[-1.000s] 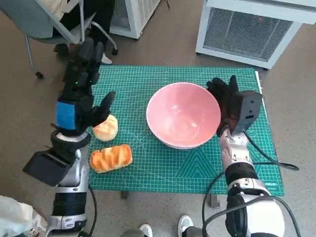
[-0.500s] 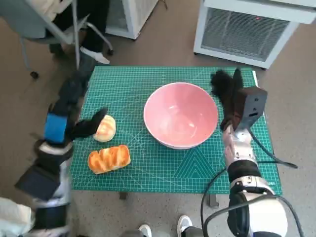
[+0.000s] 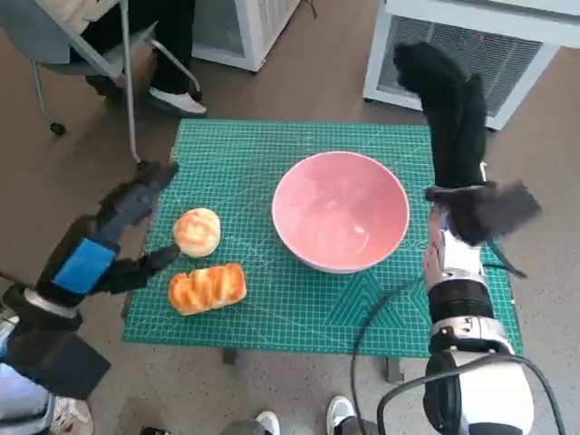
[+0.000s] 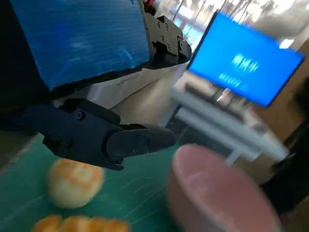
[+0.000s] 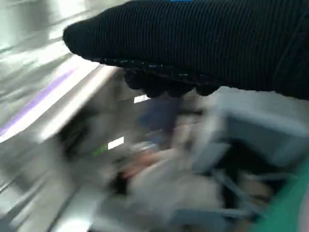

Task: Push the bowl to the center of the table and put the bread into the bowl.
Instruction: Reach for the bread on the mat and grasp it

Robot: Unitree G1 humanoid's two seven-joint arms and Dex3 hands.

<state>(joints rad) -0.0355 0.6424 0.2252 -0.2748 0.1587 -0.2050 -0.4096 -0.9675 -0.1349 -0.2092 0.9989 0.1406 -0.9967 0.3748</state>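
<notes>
Pink and glossy, the bowl (image 3: 341, 210) is seen standing upright near the middle of a green cutting mat (image 3: 272, 154) that covers the small table, with nothing visible inside it. Two pieces of bread are laid on the mat on the bowl's left, well apart from it: a round bun (image 3: 197, 232) and, just beside it and nearer the robot, a ridged golden loaf (image 3: 207, 288). The left hand (image 3: 113, 240) is held at the mat's left edge, its fingers spread and nothing gripped; one black fingertip is pointed toward the bun without touching it. In the left wrist view the same hand's fingers (image 4: 96, 137) are shown extended above the bun (image 4: 75, 181), with the bowl (image 4: 217, 191) blurred beyond. The right hand (image 3: 444, 100), in its knitted glove, is raised high over the mat's right edge, clear of the bowl; whether its fingers are apart or together cannot be told from the motion blur. The right wrist view is smeared, and only the glove (image 5: 203, 43) can be made out clearly. A chair (image 3: 82, 45) and a person's legs and shoe (image 3: 177, 100) are visible on the floor beyond the table.
</notes>
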